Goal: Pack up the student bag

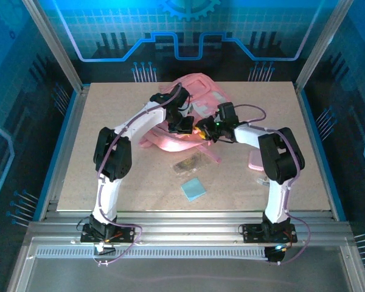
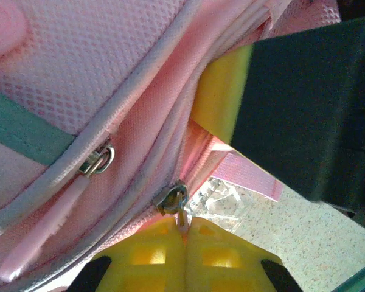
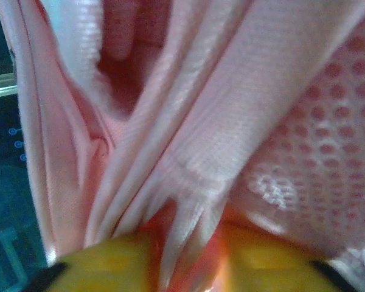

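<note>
One student bag (image 1: 201, 91) is sprawling across the far middle of the table (image 1: 109, 152). I am clamping its fabric in the right gripper (image 3: 182, 261) and pinching its zipper pull (image 2: 180, 210) in the left gripper (image 2: 184, 228). Packing is barely beginning, I judge: pink case (image 1: 255, 159), blue pad (image 1: 193, 188) and clear packet (image 1: 188, 164) are lying outside.

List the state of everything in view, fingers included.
left gripper: fingers shut on zipper pull.
right gripper: fingers shut on student bag fabric.
student bag: lying on table, one opening gaping.
blue pad: flat on table, outside bag.
clear packet: on table, outside bag.
</note>
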You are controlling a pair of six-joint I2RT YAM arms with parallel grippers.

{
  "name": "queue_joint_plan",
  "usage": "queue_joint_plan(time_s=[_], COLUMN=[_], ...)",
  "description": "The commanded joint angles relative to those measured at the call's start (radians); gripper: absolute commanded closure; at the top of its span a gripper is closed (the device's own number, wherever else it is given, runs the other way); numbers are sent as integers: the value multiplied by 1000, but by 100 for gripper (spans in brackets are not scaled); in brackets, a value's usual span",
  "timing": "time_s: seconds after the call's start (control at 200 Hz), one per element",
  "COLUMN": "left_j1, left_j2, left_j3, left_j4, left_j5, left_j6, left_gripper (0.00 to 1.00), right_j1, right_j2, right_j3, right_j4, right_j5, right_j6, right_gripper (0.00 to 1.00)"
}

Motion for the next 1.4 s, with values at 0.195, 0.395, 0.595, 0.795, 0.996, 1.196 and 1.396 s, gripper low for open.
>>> queue_joint_plan(time_s=[0.195, 0.395, 0.595, 0.795, 0.996, 1.196, 1.396], left_j1=[9, 113, 201, 252, 279, 261, 95], left_j2=[-86, -138, -161, -166, -174, -188, -300], left_j3=[-90, -194, -225, -235, -237, -228, -272], left_j4=[4, -13, -67, -115, -100, -90, -9], left_j5=[20, -55, -128, -210, -264, -110, -7], left_j6=[52, 63, 94, 130, 138, 99, 28], left_gripper=[100, 100, 100, 100, 100, 100, 100], right_j1=[-27, -75, -105, -153, -181, -192, -208], right_j2=[-3, -31, -28, -10, -15, 22, 90], right_j3=[39, 34, 61, 129, 160, 249, 391], right_j4=[-45, -89, -136, -225, -255, -341, -439], right_j5=[104, 105, 103, 111, 109, 145, 163], right_j6=[-107, -171, -224, -301, -327, -392, -434], right_gripper=[100, 100, 100, 100, 100, 100, 100])
